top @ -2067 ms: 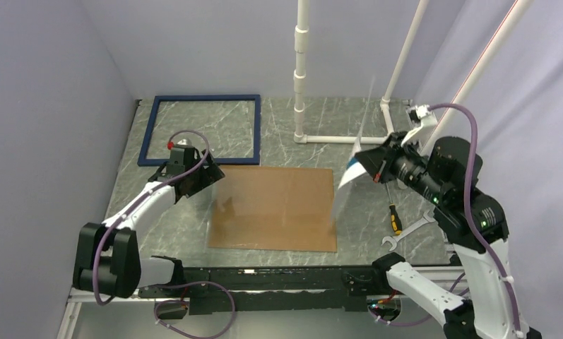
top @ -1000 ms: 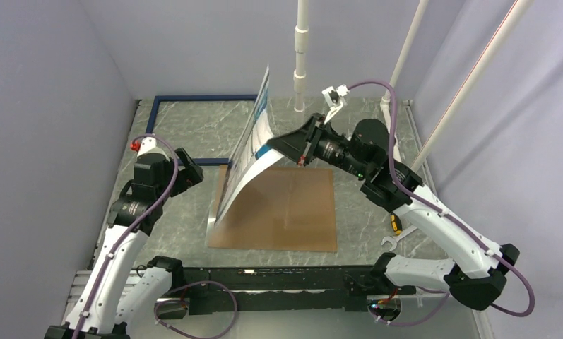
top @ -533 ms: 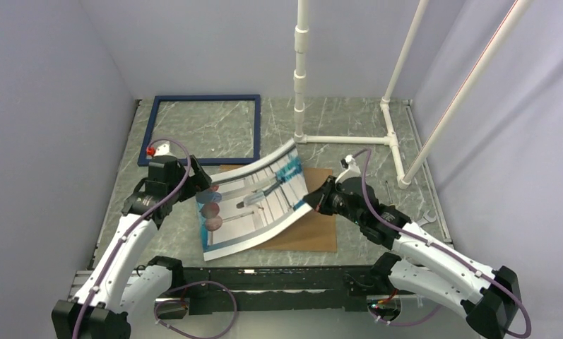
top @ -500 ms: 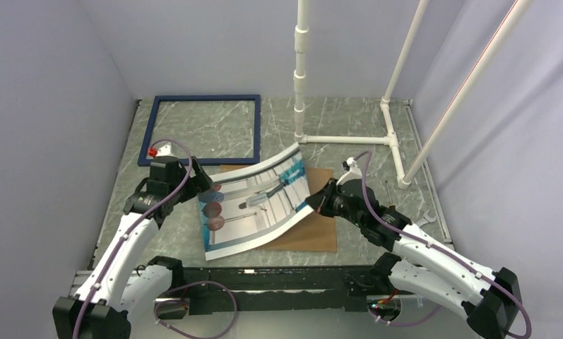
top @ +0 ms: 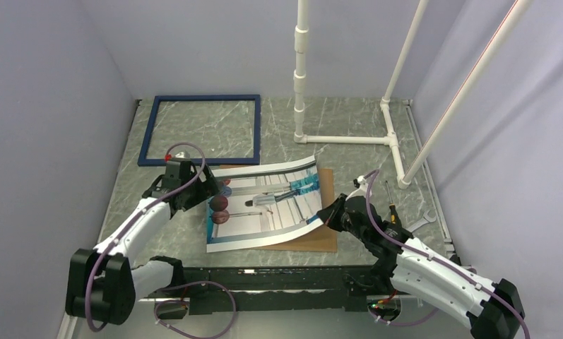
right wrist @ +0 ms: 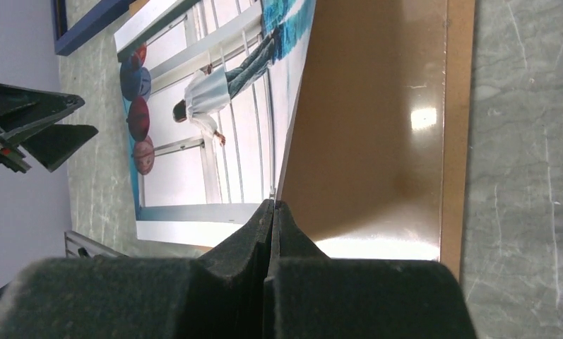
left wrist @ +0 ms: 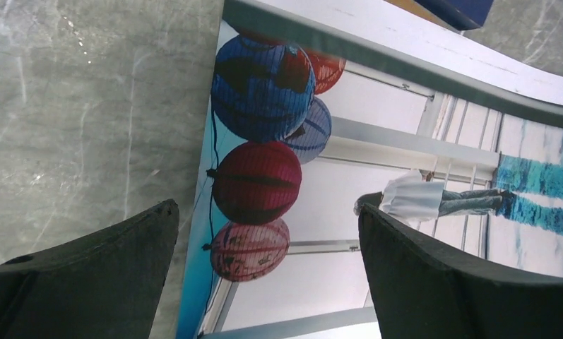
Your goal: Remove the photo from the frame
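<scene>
The right gripper (top: pixel 329 212) was clenched on the right edge of the large white-bordered photo (top: pixel 264 205). The photo lay picture-up mid-bench, long axis left to right, its right side curling off a brown hardboard sheet (top: pixel 326 240). The left gripper (top: pixel 211 192) gaped wide over the photo's left edge.

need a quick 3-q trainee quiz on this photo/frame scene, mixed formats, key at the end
1. True or false: the left gripper hangs open over the photo's edge.
2. Which holds the photo's edge? A. left gripper B. right gripper C. neither
3. Fill in: the frame holds no photo; under the photo's right part lies a brown ____.
Key: 1 true; 2 B; 3 board.
</scene>
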You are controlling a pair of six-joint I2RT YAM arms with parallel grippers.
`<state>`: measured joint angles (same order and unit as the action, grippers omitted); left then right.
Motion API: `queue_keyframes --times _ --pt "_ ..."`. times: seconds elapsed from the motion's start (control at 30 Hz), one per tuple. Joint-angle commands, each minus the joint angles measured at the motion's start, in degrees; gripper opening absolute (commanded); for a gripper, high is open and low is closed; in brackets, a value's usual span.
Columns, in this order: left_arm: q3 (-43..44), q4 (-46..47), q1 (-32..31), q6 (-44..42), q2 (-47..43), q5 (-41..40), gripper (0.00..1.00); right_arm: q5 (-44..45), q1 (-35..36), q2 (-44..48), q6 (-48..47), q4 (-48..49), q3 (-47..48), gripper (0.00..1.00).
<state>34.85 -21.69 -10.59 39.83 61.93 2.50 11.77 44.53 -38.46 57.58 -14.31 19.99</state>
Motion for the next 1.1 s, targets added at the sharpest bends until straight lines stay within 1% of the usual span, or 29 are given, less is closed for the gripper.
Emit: queue_keyframes --times 0.0,0.17,0.37,0.5,0.63,0.67,0.7,0.77,0.87,0.97,1.07 --pt "0.3 6.0 -0.1 0.6 3.7 1.6 0.99 1.1 0.0 2.9 2.2 -1.2 -1.4 0.0" --pt "0.2 9.1 -0.1 0.0 8.0 0.9 0.99 2.3 0.0 6.6 4.0 -4.3 -3.9 0.0" --pt "0.5 11.5 -0.3 0.0 13.6 1.1 0.99 2.0 0.0 6.7 3.9 -7.4 -4.6 0.0" --pt "1.8 11.3 -0.9 -0.7 16.8 0.4 0.99 1.0 0.0 6.1 3.8 -8.2 -5.4 0.08" --pt "1.9 13.8 -1.5 0.1 19.0 1.5 0.99 -0.6 0.0 5.1 4.0 -8.7 -6.2 0.16" --pt "2.3 13.8 -1.7 0.2 19.4 1.7 0.99 -0.8 0.0 4.8 4.1 -9.3 -6.3 0.18" --pt "2.7 13.8 -1.9 0.2 19.9 1.6 0.99 -0.9 0.0 4.3 4.1 -9.9 -6.2 0.25" --pt "3.8 13.4 -2.1 0.1 20.6 1.3 0.99 -1.0 0.0 3.0 3.9 -11.6 -5.4 0.33" --pt "5.0 13.1 -2.2 -0.3 21.2 0.9 0.99 -0.6 0.0 0.2 3.4 -15.7 -3.5 0.48" --pt "6.0 13.3 -2.2 -0.3 22.0 1.5 0.99 0.4 0.0 -4.3 2.9 -20.2 -0.8 0.6" --pt "6.8 13.6 -2.2 -0.1 22.9 2.3 0.99 2.1 -0.1 -8.0 2.4 -22.0 1.4 0.69"
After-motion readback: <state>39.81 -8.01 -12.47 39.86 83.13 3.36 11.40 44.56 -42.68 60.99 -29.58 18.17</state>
